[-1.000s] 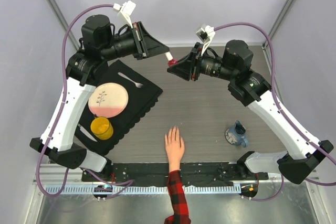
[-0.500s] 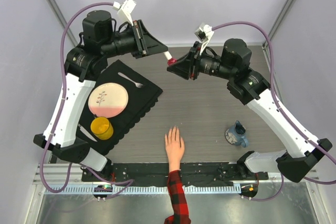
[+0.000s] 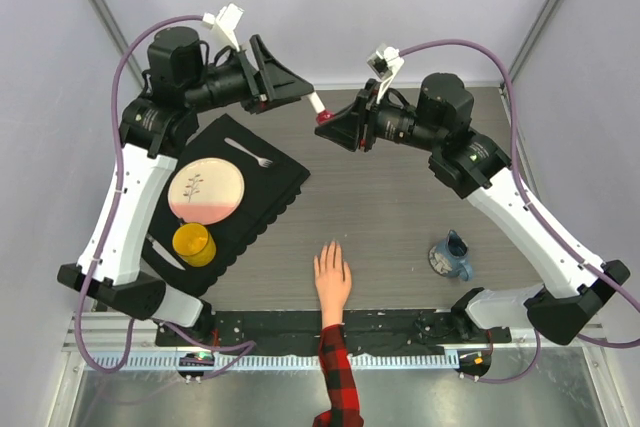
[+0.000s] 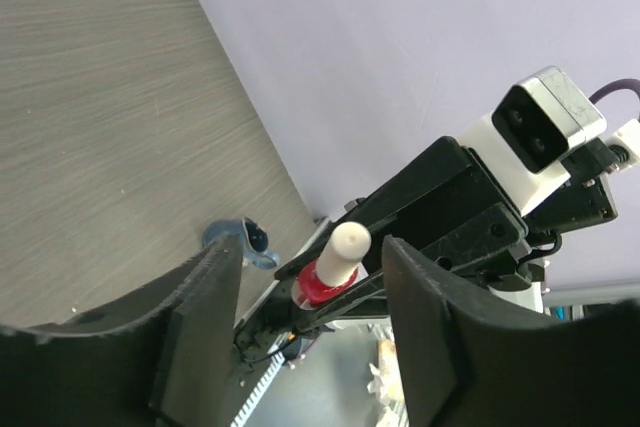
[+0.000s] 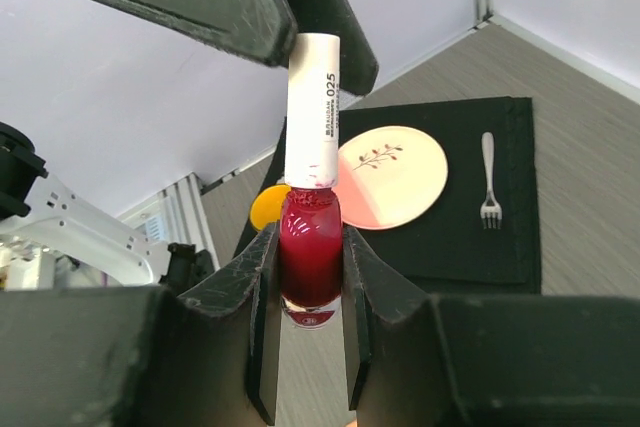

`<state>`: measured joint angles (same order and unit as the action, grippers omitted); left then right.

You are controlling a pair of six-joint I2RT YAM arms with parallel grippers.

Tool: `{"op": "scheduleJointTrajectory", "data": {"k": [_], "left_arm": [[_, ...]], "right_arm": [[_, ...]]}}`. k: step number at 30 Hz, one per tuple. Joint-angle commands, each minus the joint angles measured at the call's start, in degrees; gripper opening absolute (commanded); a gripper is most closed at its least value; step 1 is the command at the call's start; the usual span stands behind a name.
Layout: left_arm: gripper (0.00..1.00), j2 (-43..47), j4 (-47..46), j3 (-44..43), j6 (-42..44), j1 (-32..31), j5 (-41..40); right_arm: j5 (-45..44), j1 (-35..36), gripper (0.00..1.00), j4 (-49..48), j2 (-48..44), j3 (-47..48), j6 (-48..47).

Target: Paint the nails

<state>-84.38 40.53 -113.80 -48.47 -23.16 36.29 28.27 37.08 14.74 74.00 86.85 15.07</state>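
A small red polish bottle (image 5: 310, 247) with a white cap (image 5: 313, 112) is held in the air over the far side of the table, and my right gripper (image 5: 309, 237) is shut on its glass body. My left gripper (image 4: 312, 257) stands open around the cap (image 4: 348, 247), with a gap on each side. In the top view the two grippers meet at the bottle (image 3: 322, 113), the left gripper (image 3: 300, 89) coming from the left and the right gripper (image 3: 332, 127) from the right. The pale hand (image 3: 331, 282) with the plaid sleeve (image 3: 338, 377) lies flat at the near edge. Its nails are too small to make out.
A black placemat (image 3: 275, 182) on the left carries a pink plate (image 3: 205, 190), a yellow cup (image 3: 193, 244) and a fork (image 3: 250, 154). A small blue jug (image 3: 452, 257) stands near the right arm's base.
My left gripper has opened off the white cap and drawn back slightly to the left. The right gripper still holds the bottle in the same place.
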Motion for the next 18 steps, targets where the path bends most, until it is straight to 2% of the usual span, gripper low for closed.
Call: {"op": "scheduleJointTrajectory", "data": {"k": [1,3,5,10,13,18], "left_arm": [[0.64,7.2,-16.76,7.51,-2.86,2.5,2.99],[0.68,9.57,-20.12,10.42,-4.35,2.85,2.99],[0.7,10.9,-28.81,15.78,-8.02,2.85,3.96],[0.66,11.35,-48.75,22.39,-16.82,2.86,7.29],[0.63,10.99,-53.96,22.74,-19.29,2.86,8.88],[0.58,10.03,-55.21,21.87,-20.0,2.68,10.55]], "right_arm": [[5.47,-1.04,0.01,-6.38,0.1,0.96,4.96],[9.51,-1.66,0.01,-9.27,0.36,0.69,8.12],[12.76,-2.27,0.01,-11.65,0.8,0.6,12.06],[19.98,-3.24,0.01,-24.48,2.29,-1.41,22.01],[20.5,-3.59,0.01,-28.88,2.55,-2.38,25.7],[21.3,-3.77,0.01,-33.28,3.43,-2.91,29.22]]}}
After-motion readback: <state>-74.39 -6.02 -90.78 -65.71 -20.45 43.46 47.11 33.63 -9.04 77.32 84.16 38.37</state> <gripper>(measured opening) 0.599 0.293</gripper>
